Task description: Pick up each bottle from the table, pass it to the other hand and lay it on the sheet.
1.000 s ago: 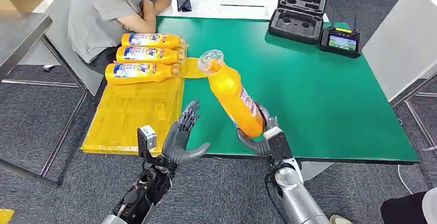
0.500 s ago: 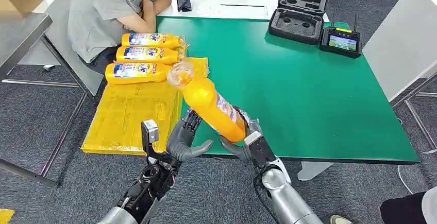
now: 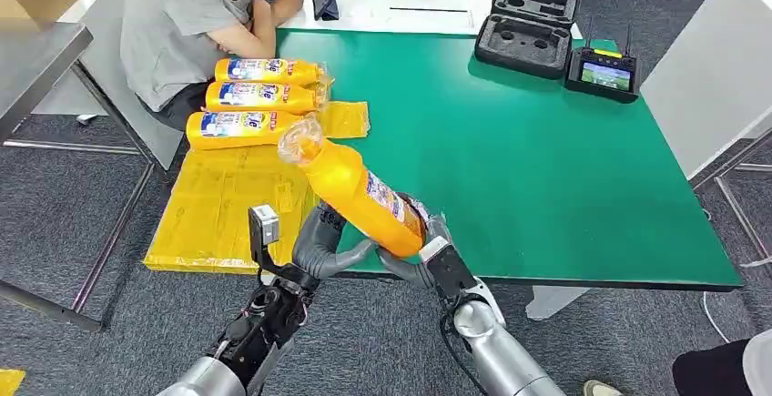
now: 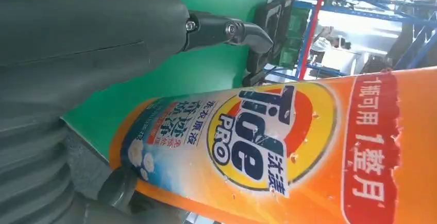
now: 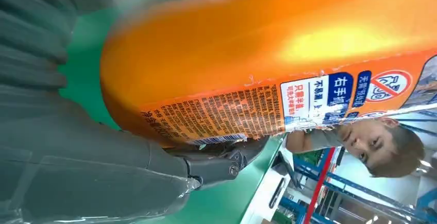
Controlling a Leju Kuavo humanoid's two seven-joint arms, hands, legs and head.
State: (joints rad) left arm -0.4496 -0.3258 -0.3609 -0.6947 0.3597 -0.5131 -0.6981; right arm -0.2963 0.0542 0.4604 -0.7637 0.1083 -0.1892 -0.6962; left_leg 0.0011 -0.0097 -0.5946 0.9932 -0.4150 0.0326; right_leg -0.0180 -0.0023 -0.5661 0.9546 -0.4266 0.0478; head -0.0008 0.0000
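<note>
Head view, lower centre: the right hand [image 3: 421,252] grips the base of the orange plastic detergent bottle [image 3: 353,184], now tilted further left than a second ago, cap over the yellow sheet [image 3: 228,200]. The left hand [image 3: 320,248] has closed in, fingers spread at its side. Wrist views: the bottle lies beside the left thumb, not clasped; handover imminent.

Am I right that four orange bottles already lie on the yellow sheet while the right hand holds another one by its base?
Not quite: three bottles lie on the yellow sheet, not four, as the head view shows. The rest holds: the right hand holds another orange bottle by its base.
</note>
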